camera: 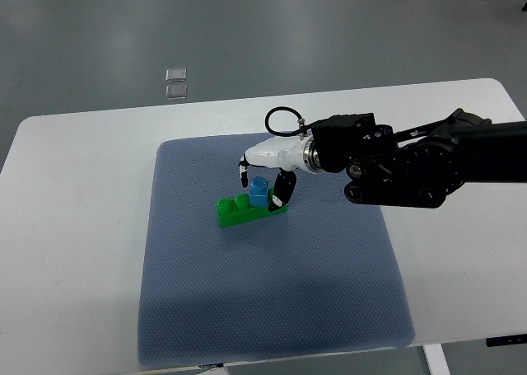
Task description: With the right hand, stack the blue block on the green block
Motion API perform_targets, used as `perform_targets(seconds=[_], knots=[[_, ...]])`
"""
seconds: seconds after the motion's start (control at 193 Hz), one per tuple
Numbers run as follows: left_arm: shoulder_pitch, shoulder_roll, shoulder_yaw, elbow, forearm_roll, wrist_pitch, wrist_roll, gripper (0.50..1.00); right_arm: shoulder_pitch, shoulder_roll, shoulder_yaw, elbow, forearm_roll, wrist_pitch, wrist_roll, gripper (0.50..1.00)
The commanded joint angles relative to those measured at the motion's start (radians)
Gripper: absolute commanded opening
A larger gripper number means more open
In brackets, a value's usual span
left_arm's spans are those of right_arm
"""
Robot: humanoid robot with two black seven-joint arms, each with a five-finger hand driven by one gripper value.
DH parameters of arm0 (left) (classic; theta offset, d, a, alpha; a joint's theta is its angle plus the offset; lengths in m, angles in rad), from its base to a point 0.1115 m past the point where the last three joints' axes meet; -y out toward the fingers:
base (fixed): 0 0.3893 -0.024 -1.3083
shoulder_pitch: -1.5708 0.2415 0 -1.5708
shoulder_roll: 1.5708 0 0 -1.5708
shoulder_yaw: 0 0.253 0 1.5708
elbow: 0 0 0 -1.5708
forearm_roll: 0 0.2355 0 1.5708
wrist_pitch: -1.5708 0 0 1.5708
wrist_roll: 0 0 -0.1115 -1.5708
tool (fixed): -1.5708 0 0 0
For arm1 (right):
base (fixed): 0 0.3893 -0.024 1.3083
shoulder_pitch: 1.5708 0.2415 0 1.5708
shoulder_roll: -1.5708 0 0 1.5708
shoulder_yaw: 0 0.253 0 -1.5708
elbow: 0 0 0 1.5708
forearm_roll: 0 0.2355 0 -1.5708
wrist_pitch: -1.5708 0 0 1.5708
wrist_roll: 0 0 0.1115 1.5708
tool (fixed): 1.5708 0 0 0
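A long green block [239, 211] lies on the blue-grey mat [272, 309], a little above the mat's middle. A small blue block [259, 192] sits upright on the green block's right part. My right hand [263, 185] reaches in from the right and hovers over the blue block. One black-tipped finger [244, 175] is just left of the block and another [283, 194] is just right of it. Both stand slightly apart from it, so the hand is open. The left arm does not show.
The mat lies on a white table [74, 227]. My right forearm [412, 169], black and bulky, crosses the table's right half. Two small clear squares [175, 82] lie on the grey floor beyond the far edge.
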Motion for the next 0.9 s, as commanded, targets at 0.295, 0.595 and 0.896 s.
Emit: perform_targets(seconds=[0.295,0.595,0.896], knots=[[0.000,0.000,0.001,0.000,0.000,0.000,0.000,1.000,0.053,-0.025,0.065,0.006,0.086,0.062,-0.001,0.921],[0.000,0.000,0.001,0.001,0.000,0.000,0.000,1.000,0.090,-0.180,0.274,0.037,0.304,0.195,-0.006,0.921],[-0.002,0.000,0.001,0.010,0.000,0.002,0.000,1.000,-0.166,-0.278,0.670,-0.009,0.515,0.171,-0.001,0.921]])
